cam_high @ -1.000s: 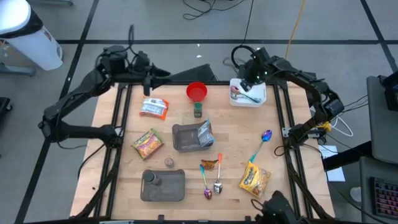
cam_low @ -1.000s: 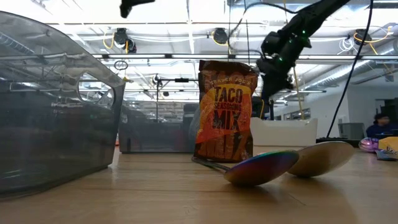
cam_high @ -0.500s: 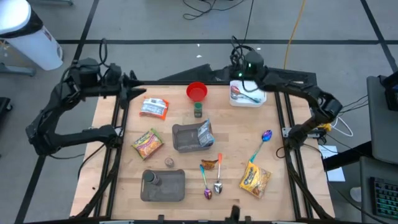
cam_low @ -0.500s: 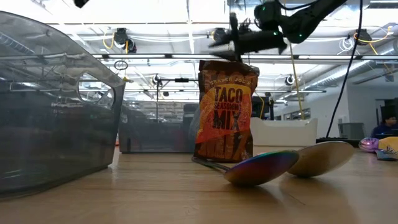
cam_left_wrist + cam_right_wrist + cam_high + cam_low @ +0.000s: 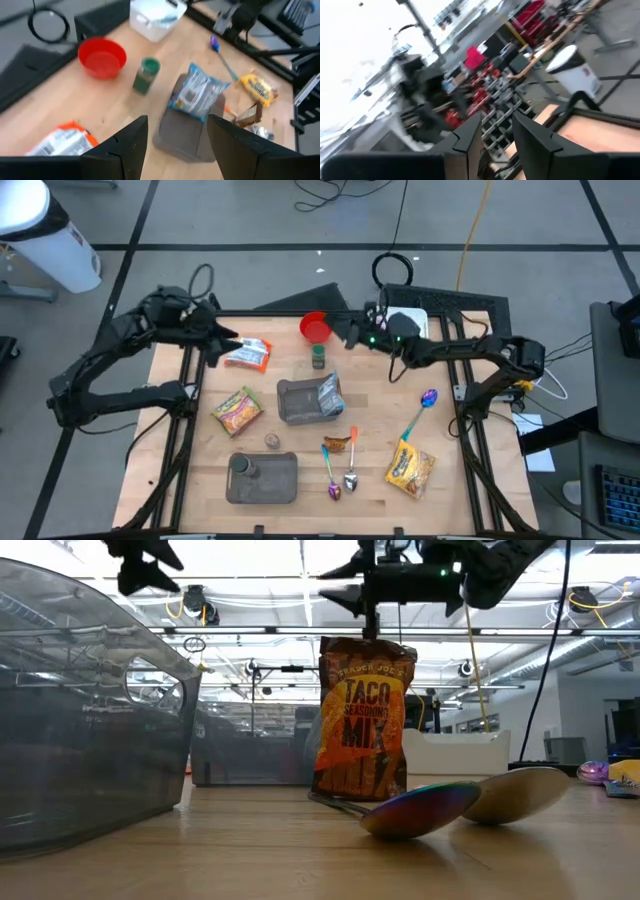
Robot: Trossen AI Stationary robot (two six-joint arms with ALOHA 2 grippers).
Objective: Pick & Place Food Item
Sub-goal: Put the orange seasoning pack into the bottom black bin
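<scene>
Compared with half a second back, the right gripper (image 5: 347,330) has swung off the white tub (image 5: 412,321) and now points at the red bowl (image 5: 316,328), just beside it, fingers a little apart and empty. The left gripper (image 5: 222,342) has moved in next to the white-and-orange packet (image 5: 247,354), jaws wide (nothing in them).

Count, going out from the red bowl: one green jar (image 5: 318,357) just below it, two grey trays (image 5: 298,402) further down, five snack packets, one blue-and-silver one (image 5: 196,93) lying in the nearer tray, and three spoons (image 5: 421,410).
</scene>
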